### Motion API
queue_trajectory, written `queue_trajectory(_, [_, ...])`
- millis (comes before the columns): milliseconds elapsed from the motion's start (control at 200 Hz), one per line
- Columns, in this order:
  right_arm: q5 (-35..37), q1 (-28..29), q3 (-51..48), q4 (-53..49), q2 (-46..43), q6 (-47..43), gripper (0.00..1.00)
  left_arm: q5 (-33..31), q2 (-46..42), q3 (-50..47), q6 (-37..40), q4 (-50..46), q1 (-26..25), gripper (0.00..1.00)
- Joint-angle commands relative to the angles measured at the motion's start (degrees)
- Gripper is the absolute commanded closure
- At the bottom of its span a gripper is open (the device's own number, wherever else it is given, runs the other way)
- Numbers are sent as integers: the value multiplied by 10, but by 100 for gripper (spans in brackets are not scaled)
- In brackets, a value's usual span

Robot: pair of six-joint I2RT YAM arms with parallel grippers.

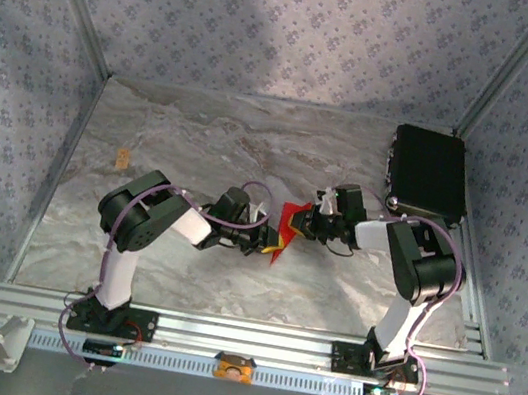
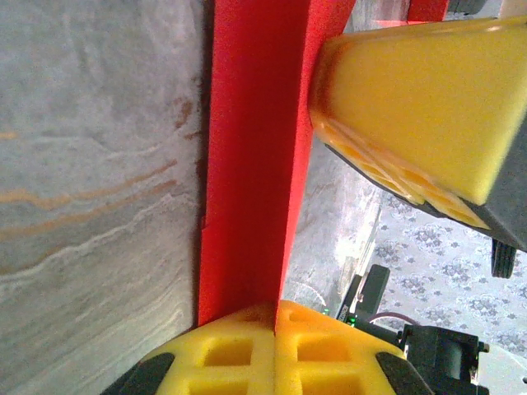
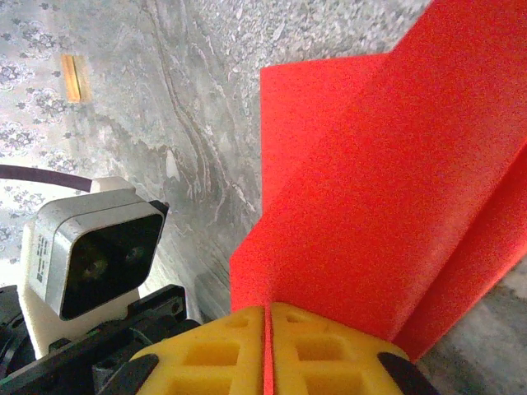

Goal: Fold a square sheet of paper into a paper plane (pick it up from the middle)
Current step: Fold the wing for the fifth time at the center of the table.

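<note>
Red folded paper (image 1: pixel 288 222) sitting between both grippers near the middle of the marble surface (image 1: pixel 201 147), left gripper (image 2: pixel 276 337) pinching closed on one end, right gripper (image 3: pixel 268 337) slightly open at the opposite end, arms reaching inward

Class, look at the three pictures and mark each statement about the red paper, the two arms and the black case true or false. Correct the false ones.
1. The left jaws and the right jaws both pinch the red paper. False: the right jaws are slightly open.
2. The paper lies flat and unfolded. False: it is creased into folds.
3. A black case sits at the far right corner of the table. True.
4. The left jaws stand wide open. False: they are shut on the paper.
</note>
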Motion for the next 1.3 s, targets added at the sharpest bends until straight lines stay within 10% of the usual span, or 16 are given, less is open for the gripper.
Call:
queue_trajectory(0, [-6, -1, 15, -20, 15, -14, 88, -46, 22, -7, -4, -81, -1, 100])
queue_trajectory(690, [61, 2, 31, -123, 38, -38, 91, -58, -22, 15, 55, -188, -8, 83])
queue_trajectory(1294, [71, 7, 37, -144, 36, -46, 92, -49, -66, 46, 134, -307, -27, 87])
